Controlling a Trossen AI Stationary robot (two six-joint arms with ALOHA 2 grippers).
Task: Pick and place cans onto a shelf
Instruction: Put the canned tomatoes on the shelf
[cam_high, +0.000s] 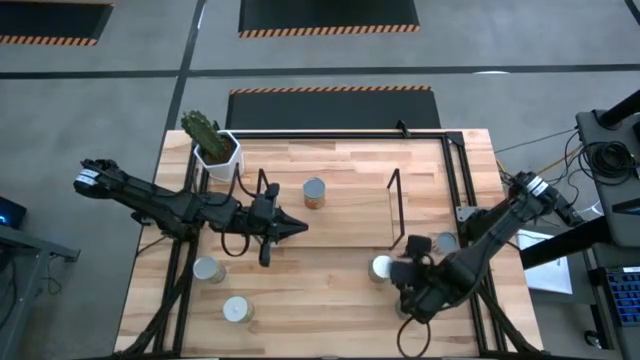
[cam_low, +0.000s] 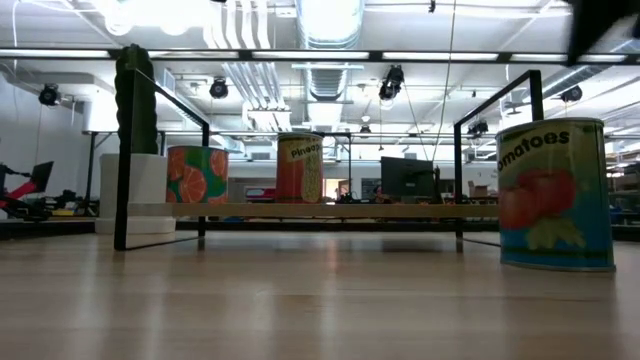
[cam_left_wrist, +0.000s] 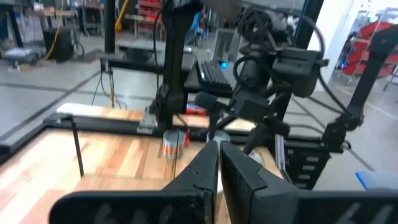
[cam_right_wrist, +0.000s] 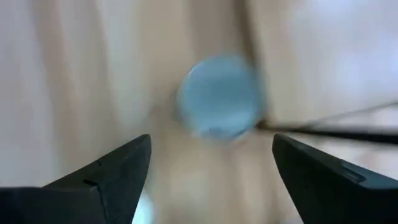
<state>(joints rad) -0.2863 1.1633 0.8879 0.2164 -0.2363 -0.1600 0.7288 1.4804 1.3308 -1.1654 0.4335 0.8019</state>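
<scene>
While I watch from above, right gripper (cam_high: 400, 272): fingers spread, released, over a can (cam_high: 382, 268) near the table's (cam_high: 340, 290) right edge.
Left gripper (cam_high: 300, 229): I see it clenched, empty, mid-table.
Shelf (cam_high: 350, 215): two cans (cam_high: 314, 193) on it.

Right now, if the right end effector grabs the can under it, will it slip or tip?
The can looks rigid metal, so probably firm to grip. Its shiny top hints at slippery sides. Short and upright, it likely won't tip, but would roll if toppled.

High view: overhead, straight down on whole tabletop (cam_high: 330, 265). Low view: tabletop level, facing the shelf (cam_low: 310, 210), near. Left wrist view: faces the right arm. Right wrist view: close above one can (cam_right_wrist: 219, 96). All share the tabletop.
</scene>
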